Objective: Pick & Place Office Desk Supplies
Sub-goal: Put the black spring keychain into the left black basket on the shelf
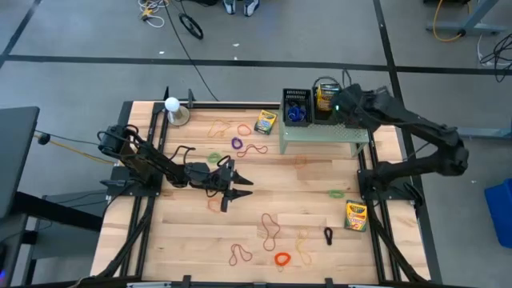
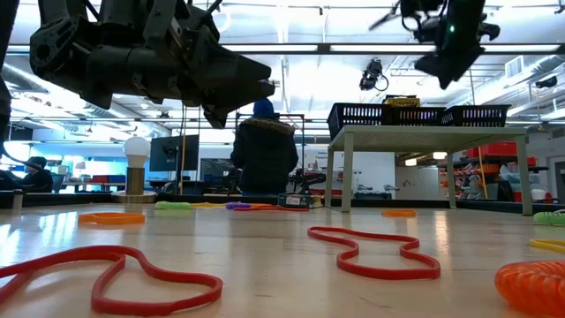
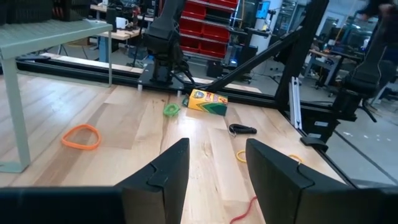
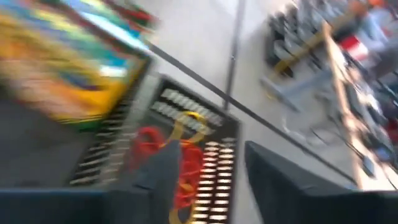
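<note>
My left gripper (image 1: 234, 189) hangs over mid-table, fingers apart and empty; rubber bands (image 1: 270, 229) and a crayon box (image 1: 356, 215) lie scattered on the wood. My right gripper (image 1: 336, 102) is spread above the black bins (image 1: 298, 106). I'd drop left squarely over one band, pinching low

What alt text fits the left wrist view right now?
The left gripper hangs open and empty above the wooden table, facing a yellow-and-green crayon box, a green ring, an orange rubber band and a black clip-like item.
</note>
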{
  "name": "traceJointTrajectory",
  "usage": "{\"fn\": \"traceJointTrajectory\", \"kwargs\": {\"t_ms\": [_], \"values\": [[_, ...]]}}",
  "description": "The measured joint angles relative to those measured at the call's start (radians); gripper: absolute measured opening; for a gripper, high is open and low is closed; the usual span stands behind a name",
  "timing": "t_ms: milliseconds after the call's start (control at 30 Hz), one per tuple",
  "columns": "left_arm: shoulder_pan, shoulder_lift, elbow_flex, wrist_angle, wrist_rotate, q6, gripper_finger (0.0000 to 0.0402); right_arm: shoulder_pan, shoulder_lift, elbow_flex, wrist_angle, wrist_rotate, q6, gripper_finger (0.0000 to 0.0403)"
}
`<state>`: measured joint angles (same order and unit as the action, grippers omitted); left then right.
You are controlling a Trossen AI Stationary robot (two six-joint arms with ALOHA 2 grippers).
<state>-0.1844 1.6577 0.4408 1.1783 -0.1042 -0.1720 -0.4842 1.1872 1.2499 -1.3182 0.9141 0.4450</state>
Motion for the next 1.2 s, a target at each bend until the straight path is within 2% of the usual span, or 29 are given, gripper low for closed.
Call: {"fn": "traceJointTrajectory", "kwargs": {"t_ms": [133,200,300,400,500,633,733,800,967,1100,1200], "values": [[0.0,0.0,0.0,0.001,-0.028,-0.008,0.0135,0.199,-0.042,0.0,-0.008,-0.039,0.065,0.0051],[0.001,0.0,0.0,-0.011,-0.029,0.015,0.0113,0.311,-0.067,0.0,-0.01,-0.067,0.139,0.0014],[0.0,0.0,0.0,-0.045,-0.029,0.048,0.0079,0.5,-0.076,-0.006,0.0,-0.087,0.257,0.0022],[0.001,0.0,0.0,-0.088,-0.006,0.049,0.0052,0.682,-0.076,-0.076,0.079,-0.101,0.319,0.0022],[0.0,0.0,0.0,-0.115,0.055,0.027,0.0037,0.837,-0.075,-0.201,0.257,-0.103,0.35,0.0007],[0.0,0.0,0.0,-0.106,0.069,0.038,0.0031,1.002,-0.074,-0.363,0.575,-0.11,0.345,0.0012],[0.001,0.0,0.0,-0.103,0.066,0.062,0.0031,1.069,-0.074,-0.44,0.723,-0.192,0.347,0.0023],[0.001,0.0,0.0,-0.105,0.057,0.057,0.0031,1.087,-0.074,-0.45,0.751,-0.249,0.389,0.0025],[0.001,0.0,0.0,-0.123,0.053,0.027,0.003,1.089,-0.041,-0.446,0.721,-0.374,0.454,0.0027],[0.001,0.0,0.0,-0.129,0.053,0.031,0.003,1.089,0.039,-0.411,0.666,-0.514,0.404,0.0027],[0.001,0.0,0.0,-0.129,0.053,0.032,0.003,1.089,0.115,-0.357,0.57,-0.624,0.431,0.0032]]}}
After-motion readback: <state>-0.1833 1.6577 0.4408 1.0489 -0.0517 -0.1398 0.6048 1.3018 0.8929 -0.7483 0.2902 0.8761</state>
